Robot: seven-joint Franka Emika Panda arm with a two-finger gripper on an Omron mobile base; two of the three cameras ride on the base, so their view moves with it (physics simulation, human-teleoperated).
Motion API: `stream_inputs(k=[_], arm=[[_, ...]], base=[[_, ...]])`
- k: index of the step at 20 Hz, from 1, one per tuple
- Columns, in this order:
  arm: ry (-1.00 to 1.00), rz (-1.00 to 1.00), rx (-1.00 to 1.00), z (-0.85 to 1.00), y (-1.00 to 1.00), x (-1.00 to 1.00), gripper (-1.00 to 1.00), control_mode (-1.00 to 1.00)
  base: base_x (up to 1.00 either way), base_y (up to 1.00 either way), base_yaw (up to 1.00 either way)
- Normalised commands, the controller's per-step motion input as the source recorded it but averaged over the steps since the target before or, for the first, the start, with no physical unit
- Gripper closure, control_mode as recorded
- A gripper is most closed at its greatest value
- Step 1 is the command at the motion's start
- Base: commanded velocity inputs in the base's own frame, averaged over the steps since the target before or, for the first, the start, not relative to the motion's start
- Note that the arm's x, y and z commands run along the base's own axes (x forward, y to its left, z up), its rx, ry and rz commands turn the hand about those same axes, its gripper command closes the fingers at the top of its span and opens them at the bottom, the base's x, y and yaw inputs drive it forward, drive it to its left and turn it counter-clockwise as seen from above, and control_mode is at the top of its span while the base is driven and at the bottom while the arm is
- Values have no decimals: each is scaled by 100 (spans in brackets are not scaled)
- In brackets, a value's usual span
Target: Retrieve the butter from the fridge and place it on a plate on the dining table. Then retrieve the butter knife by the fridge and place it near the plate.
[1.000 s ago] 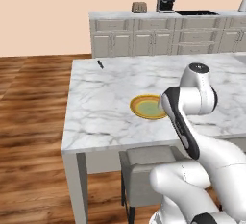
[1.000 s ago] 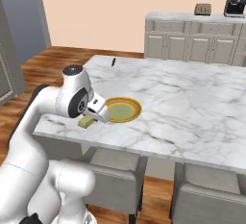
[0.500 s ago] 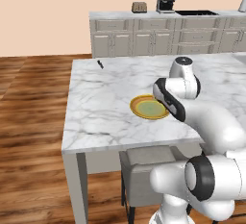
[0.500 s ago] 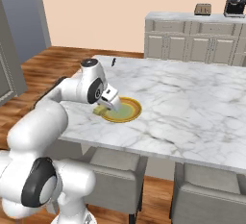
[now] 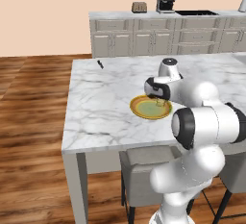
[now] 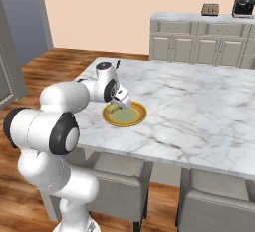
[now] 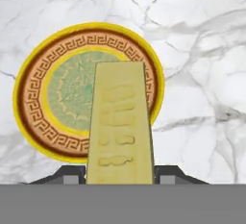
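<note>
The white marble surface [image 5: 105,107] with grey veining spreads across the middle of both base views, with grey chairs [image 6: 122,178] tucked beneath its near edge. Behind it runs a row of beige cabinets [image 5: 144,38] carrying a toaster [image 5: 139,7] and a coffee machine [image 5: 166,3]. In the right base view the grey side of the fridge [image 6: 12,57] stands at the far left, well apart from the marble.

The white arm [image 5: 206,122] bends from the base over the near part of the marble and reaches down to the plate [image 5: 142,108], which lies flat on the marble near its front edge. The plate has a yellow rim, an orange patterned ring and a greenish centre [image 7: 72,86].

The pincer [image 7: 121,177] hangs just above the plate, its two dark tips pressed against either side of the butter [image 7: 121,127]. The butter is a pale yellow stick clamped between those tips, and in the hand view it juts out over the plate's centre and right part of the ring. Whether its far end touches the plate cannot be told.

The butter knife [image 5: 100,64], a slim dark piece, lies on the far left corner of the marble, well apart from the plate.
</note>
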Motion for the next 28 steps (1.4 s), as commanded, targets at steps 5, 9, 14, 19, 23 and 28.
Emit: stream_inputs(k=[5, 9, 14, 19, 23, 28], arm=[[0, -1, 0, -33, -7, 63, 100, -100], [-1, 0, 0, -59, -4, 61, 100, -100], [-1, 0, 0, -68, -1, 52, 100, -100], [-1, 0, 0, -36, 0, 28, 100, -100], [0, 0, 0, -28, 0, 6, 100, -100], [0, 0, 0, -32, 0, 5, 100, -100]], base=[[0, 0, 0], [0, 0, 0], [0, 0, 0], [0, 0, 0], [0, 0, 0], [0, 0, 0]])
